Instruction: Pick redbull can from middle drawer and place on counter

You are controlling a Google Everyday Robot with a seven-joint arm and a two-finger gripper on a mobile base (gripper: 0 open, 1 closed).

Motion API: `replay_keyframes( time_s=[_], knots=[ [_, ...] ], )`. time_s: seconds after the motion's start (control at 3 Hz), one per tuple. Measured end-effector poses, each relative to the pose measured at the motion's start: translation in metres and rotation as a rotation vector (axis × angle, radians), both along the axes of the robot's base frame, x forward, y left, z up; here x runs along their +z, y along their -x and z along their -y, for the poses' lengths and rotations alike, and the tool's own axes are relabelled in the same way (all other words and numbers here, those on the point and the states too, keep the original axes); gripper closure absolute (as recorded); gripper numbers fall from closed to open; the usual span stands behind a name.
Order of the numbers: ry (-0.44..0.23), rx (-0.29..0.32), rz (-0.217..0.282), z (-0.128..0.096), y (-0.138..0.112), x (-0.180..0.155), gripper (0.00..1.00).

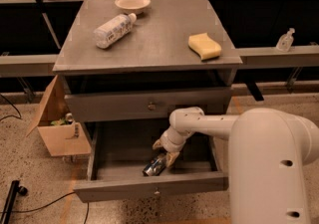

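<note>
Redbull can, a small slim shiny silver-and-blue metal drink can, lies on its side on the floor of the middle drawer, a wide shallow grey box with low side walls that stands pulled out towards the viewer, its front panel with a small round knob nearest of all. The can rests near the front panel, slightly right of the drawer's centre, with one end pointing near-left. At the near right a large rounded white robot body fills the corner, and its white arm reaches left and down into the drawer. The gripper, tan in colour, sits right at the far-right end of the can and touches it; the claw is part open, not yet closed on the can. To the left of the drawer an open brown cardboard box stands on the speckled floor. Just above the open drawer is a closed grey drawer panel with a small knob. Above that spreads the counter, a broad flat matte grey top. On it a yellow sponge lies near the right edge, a clear plastic bottle with a white cap lies on its side at the left, and a shallow pale bowl sits at the far edge. Farther right, a small clear bottle stands on a long grey ledge.
</note>
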State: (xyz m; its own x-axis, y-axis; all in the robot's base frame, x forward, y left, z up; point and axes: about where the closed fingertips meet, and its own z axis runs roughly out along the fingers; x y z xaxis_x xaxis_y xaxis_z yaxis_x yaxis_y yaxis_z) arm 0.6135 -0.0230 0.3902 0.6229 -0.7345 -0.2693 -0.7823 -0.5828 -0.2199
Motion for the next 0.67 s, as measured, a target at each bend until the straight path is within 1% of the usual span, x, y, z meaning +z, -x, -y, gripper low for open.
replay_keyframes(
  time_s=[0.33, 0.67],
  knots=[
    [0.012, 0.057, -0.038, -0.015, 0.007, -0.012, 0.39],
    [0.033, 0.116, -0.075, -0.026, 0.017, -0.024, 0.55]
  ],
)
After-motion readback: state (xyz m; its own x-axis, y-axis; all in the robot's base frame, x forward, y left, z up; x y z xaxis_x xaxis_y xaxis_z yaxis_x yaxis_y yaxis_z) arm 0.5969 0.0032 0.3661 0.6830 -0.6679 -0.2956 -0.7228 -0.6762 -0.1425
